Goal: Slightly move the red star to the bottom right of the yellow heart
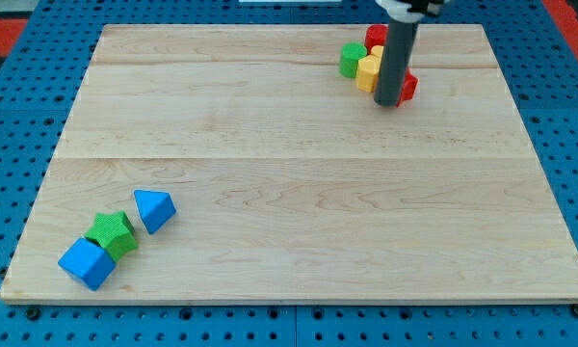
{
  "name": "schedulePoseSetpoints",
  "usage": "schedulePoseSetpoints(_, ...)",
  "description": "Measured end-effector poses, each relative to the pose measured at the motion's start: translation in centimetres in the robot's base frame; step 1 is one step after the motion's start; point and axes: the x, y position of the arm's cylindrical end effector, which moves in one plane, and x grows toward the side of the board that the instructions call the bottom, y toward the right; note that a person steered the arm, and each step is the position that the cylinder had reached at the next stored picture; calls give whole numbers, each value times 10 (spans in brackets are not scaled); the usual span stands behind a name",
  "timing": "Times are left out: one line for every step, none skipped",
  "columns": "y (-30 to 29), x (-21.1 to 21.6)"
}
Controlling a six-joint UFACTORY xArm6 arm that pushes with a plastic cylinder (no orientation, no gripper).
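- The red star (pixel 408 87) sits near the view's top right of the wooden board (pixel 270 193), and we see only a sliver of it poking out to the right of our rod; its shape is mostly hidden, so we take "star" from the task.
- Our tip (pixel 388 103) stands just at the star's left edge, touching or nearly so; we cannot tell which. The star therefore lies to the view's right of the tip, and slightly up.
- We carry no pincer at all, only the straight rod, so there is nothing to open or close.
- The yellow heart (pixel 369 70) lies just left of the rod, its right side covered by it. The red star already appears right of and below the heart, so we judge that only a small nudge remains.
- Another red block (pixel 375 36) peeks out above the heart, and a green block (pixel 352 60) is beside the yellow hexagonal block in front of the heart.
- Well apart, at the view's bottom left, lie a blue triangle (pixel 154 209), a green star (pixel 111 232) and a blue cube (pixel 86 262), clustered together.
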Motion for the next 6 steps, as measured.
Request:
schedulePoseSetpoints(-5,-33)
schedulePoseSetpoints(32,-6)
schedulePoseSetpoints(25,39)
schedulePoseSetpoints(16,43)
schedulePoseSetpoints(58,12)
schedulePoseSetpoints(28,-11)
